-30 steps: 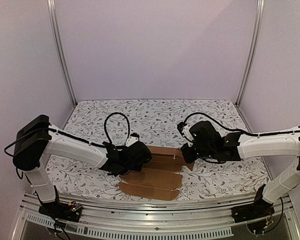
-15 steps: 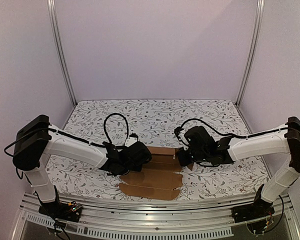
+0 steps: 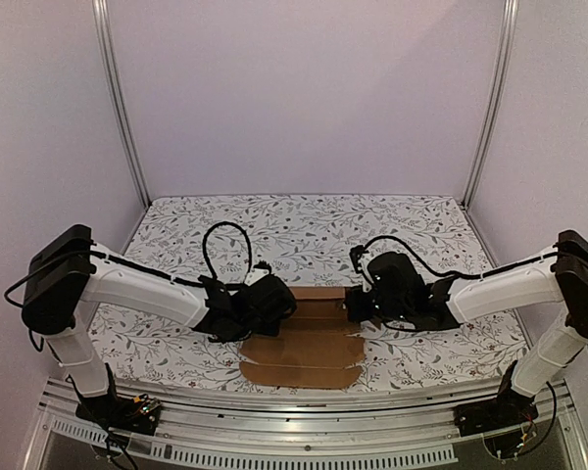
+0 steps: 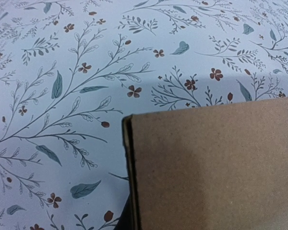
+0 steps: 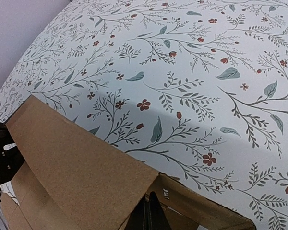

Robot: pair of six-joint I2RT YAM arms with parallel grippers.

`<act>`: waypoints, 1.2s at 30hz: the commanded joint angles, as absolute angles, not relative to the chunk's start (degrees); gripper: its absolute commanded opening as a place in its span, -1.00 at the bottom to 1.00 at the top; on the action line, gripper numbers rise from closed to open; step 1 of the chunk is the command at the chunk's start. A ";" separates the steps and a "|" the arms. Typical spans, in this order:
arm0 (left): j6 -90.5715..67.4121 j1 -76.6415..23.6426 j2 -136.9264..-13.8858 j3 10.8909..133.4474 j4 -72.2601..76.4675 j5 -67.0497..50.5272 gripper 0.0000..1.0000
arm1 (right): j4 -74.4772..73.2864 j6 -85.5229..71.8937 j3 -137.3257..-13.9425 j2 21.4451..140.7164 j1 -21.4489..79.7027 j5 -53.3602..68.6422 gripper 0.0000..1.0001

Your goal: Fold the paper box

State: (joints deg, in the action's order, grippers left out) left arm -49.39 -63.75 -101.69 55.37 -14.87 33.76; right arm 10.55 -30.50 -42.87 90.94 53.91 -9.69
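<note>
The paper box lies on the table (towards its near edge).

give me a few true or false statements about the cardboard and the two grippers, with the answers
1. The paper box lies on a floral cloth. True.
2. The paper box is folded into a closed box. False: most of it is a flat sheet with flaps.
3. The left gripper is at the sheet's left side, the right gripper at its right side. True.
4. The right gripper stands wide open. False: it is shut.
</note>
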 commanded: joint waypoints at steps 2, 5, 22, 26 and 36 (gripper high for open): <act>-48.97 -64.53 -100.85 55.99 -15.08 24.16 -1.00 | 21.35 -35.52 -40.50 88.90 53.85 -7.62 -1.00; -48.71 -64.42 -100.07 55.48 -13.76 22.45 -1.00 | 24.50 -36.82 -39.41 87.81 53.83 -6.51 -1.00; -49.13 -61.29 -92.47 48.44 -4.67 18.04 -1.00 | 16.66 -31.88 -41.30 75.51 54.03 -2.23 -1.00; -48.03 -59.09 -90.96 47.46 -4.06 17.37 -1.00 | 11.20 -28.54 -43.17 72.28 54.58 -1.01 -1.00; -47.43 -51.42 -82.80 42.61 -2.09 13.06 -1.00 | 3.29 -22.35 -47.21 64.20 56.28 6.58 -1.00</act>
State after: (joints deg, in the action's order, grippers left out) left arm -48.60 -54.43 -87.26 44.53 -3.68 15.75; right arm 7.33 -26.22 -46.09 67.70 55.61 2.39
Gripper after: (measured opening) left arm 0.032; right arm 0.003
